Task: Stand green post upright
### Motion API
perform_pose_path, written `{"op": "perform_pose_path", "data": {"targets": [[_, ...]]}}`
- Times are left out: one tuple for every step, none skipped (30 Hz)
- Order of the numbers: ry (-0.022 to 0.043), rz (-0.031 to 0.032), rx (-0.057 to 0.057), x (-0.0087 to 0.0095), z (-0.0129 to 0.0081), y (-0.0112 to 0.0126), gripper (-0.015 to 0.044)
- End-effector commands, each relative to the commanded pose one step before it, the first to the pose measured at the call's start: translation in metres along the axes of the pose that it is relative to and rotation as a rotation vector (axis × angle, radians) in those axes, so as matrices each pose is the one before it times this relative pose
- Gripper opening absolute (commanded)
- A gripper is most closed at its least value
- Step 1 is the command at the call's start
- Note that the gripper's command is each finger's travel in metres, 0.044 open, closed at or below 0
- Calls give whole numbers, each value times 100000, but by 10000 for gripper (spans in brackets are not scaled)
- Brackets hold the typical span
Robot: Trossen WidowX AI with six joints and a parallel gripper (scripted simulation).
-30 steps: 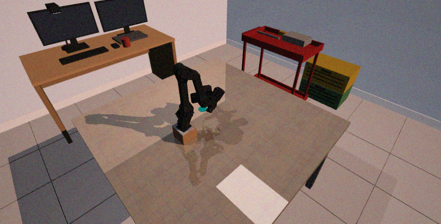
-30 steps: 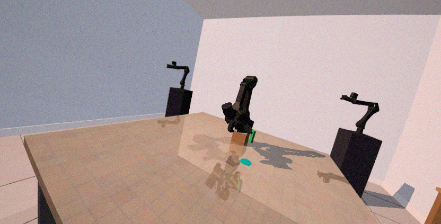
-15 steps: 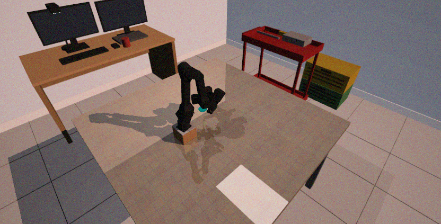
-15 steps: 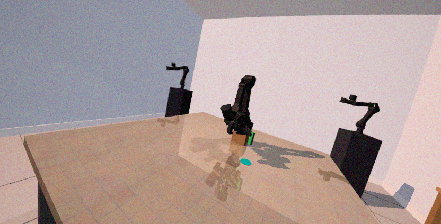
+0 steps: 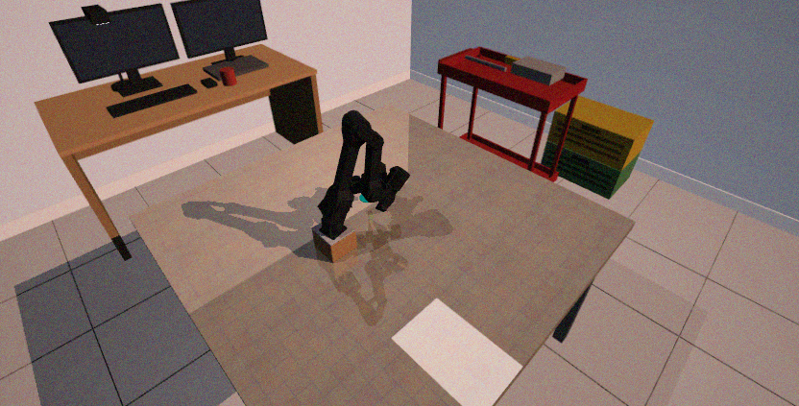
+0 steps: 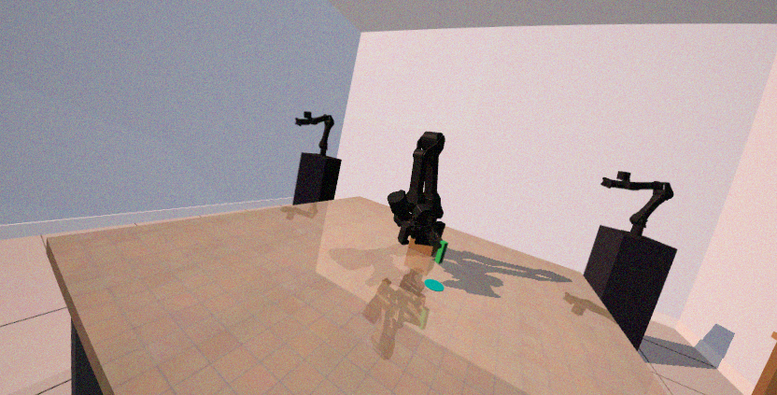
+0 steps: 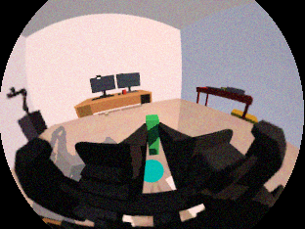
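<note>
The green post (image 6: pixel 441 251) (image 7: pixel 152 133) is a short green bar. My gripper (image 6: pixel 434 245) (image 7: pixel 152 125) is shut on it and holds it close to upright, a little above the table (image 6: pixel 217 284), next to the arm's base block (image 5: pixel 335 245). The cyan circle (image 6: pixel 433 284) (image 7: pixel 154 171) is a flat disc on the table, a short way from the post towards the exterior camera. In the wrist view the circle shows just under the post's near end. In the top view the arm hides the post, and only a sliver of the cyan circle (image 5: pixel 363 198) shows.
A white sheet (image 5: pixel 455 350) lies near the table's front edge. Two other arms on black pedestals (image 6: pixel 317 177) (image 6: pixel 628 264) stand beyond the table. A desk (image 5: pixel 167 96) and a red side table (image 5: pixel 511 87) stand on the floor farther off.
</note>
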State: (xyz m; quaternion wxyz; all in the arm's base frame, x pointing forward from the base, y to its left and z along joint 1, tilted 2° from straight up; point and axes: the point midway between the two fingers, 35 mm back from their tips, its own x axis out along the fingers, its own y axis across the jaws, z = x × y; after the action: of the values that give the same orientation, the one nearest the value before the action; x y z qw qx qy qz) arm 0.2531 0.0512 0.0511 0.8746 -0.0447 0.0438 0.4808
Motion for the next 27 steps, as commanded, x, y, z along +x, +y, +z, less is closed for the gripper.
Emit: {"op": "perform_pose_path", "data": {"targets": [[-267, 363, -501, 62, -579, 22, 22], [1, 1, 5, 15, -176, 1, 22], [1, 1, 5, 15, -176, 3, 22], [1, 1, 5, 15, -177, 6, 22], [1, 1, 5, 14, -177, 8, 22], [1, 1, 6, 14, -177, 11, 22], [1, 1, 6, 13, -177, 13, 22], [1, 1, 6, 13, -177, 16, 22], [1, 1, 6, 13, -177, 18, 22], [1, 1, 7, 12, -177, 21, 22], [1, 1, 7, 12, -177, 23, 22], [1, 1, 7, 12, -177, 26, 22], [1, 1, 7, 11, -177, 28, 22], [1, 1, 7, 11, -177, 31, 22], [1, 1, 8, 10, -177, 34, 22], [1, 1, 8, 10, -176, 36, 22], [1, 1, 8, 10, -176, 39, 22], [1, 1, 8, 9, -176, 41, 22], [1, 1, 8, 9, -175, 44, 22], [1, 1, 9, 9, -175, 46, 22], [1, 1, 9, 8, -175, 49, 22], [1, 1, 9, 8, -174, 51, 22], [1, 1, 9, 7, -174, 54, 22], [1, 1, 9, 7, -173, 56, 22], [0, 1, 10, 7, -173, 59, 22], [0, 1, 10, 6, -172, 61, 22], [0, 1, 10, 6, -171, 64, 22]]}}
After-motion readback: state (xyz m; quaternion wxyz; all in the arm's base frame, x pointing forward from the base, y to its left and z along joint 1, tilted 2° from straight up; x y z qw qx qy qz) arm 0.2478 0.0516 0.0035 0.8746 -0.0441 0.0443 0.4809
